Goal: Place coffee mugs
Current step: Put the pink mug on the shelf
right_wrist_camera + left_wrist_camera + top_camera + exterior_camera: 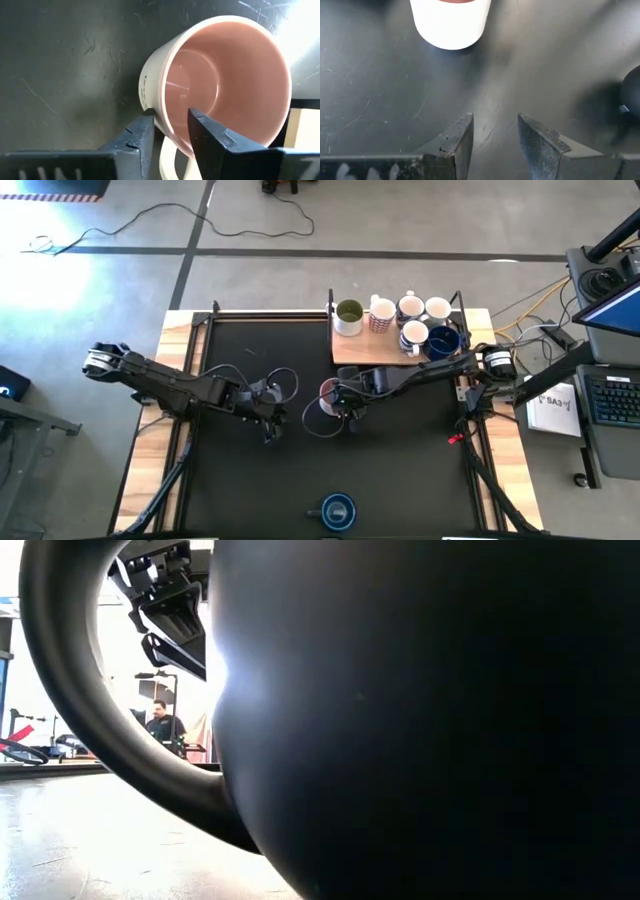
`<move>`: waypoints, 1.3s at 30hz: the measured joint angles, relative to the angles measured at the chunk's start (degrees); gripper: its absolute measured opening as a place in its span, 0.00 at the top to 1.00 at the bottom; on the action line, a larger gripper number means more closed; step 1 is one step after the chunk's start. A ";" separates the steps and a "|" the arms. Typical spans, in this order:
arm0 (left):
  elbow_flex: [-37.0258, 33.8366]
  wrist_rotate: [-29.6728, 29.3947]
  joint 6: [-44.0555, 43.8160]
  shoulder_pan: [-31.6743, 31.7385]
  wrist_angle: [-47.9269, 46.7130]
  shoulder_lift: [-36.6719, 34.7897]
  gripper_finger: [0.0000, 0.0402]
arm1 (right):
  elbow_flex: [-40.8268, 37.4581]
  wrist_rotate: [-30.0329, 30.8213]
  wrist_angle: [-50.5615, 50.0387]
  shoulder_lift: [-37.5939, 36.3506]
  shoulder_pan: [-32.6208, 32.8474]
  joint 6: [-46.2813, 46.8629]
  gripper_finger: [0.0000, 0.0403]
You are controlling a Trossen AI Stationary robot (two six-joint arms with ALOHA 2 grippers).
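Overhead: right gripper (345, 418) at the pink-lined white ceramic mug (328, 395), mid black mat (400, 470); left gripper (268, 420) just beside, w/ fingers apart, empty. Six mugs on wooden board (350, 352) at far edge; dark blue mug (338, 511) at near edge. Right wrist: fingers (135, 140) straddle mug rim near handle, one inside, one outside. Low: blue mug fills frame.

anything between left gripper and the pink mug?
Nothing: left wrist view shows only bare black mat between the left gripper and the pink mug.
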 joint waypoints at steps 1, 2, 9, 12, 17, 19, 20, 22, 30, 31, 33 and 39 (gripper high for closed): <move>0.00 0.01 0.00 0.00 -0.02 -0.09 0.66 | 0.14 0.00 0.01 0.00 0.00 -0.20 0.75; -0.02 -0.02 0.00 0.00 0.12 -0.23 0.66 | 0.33 -0.02 0.00 0.00 0.00 -0.38 0.76; -0.28 -0.39 0.38 0.00 0.02 -0.59 0.66 | 1.39 -3.10 -1.03 -0.07 -0.16 -0.73 0.90; -0.28 -0.39 0.46 0.00 -0.11 -0.59 0.66 | 1.39 -4.29 -0.95 -0.09 -0.29 -0.66 0.96; -0.28 -0.39 0.48 0.00 -0.32 -0.59 0.66 | 1.39 -4.55 -1.14 -0.13 -0.28 -0.61 0.97; -0.28 -0.39 0.48 0.02 -0.59 -0.59 0.66 | 1.39 -4.57 -1.14 -0.13 -0.28 -0.46 0.97; -0.28 -0.39 0.48 0.10 -0.75 -0.59 0.66 | 1.39 -4.58 -1.16 -0.13 -0.28 -0.28 0.97; -0.28 -0.42 0.48 0.13 -1.07 -0.65 0.66 | 1.49 -4.57 -1.74 -0.25 -0.28 0.48 0.97; -0.28 -1.91 0.50 0.17 -1.20 -1.36 0.66 | 7.45 -4.82 -15.78 -0.26 -0.37 2.46 0.98; -0.29 -1.97 0.50 0.17 -1.20 -1.37 0.66 | 8.05 -4.71 -17.01 -0.26 -0.37 2.45 0.98; -0.29 -2.03 0.50 0.17 -1.25 -1.37 0.66 | 8.96 -4.51 -18.82 -0.26 -0.56 2.45 0.98; -0.40 -2.95 0.49 0.17 -1.54 -1.39 0.66 | 10.60 -4.00 -22.86 -0.42 -2.85 2.41 0.98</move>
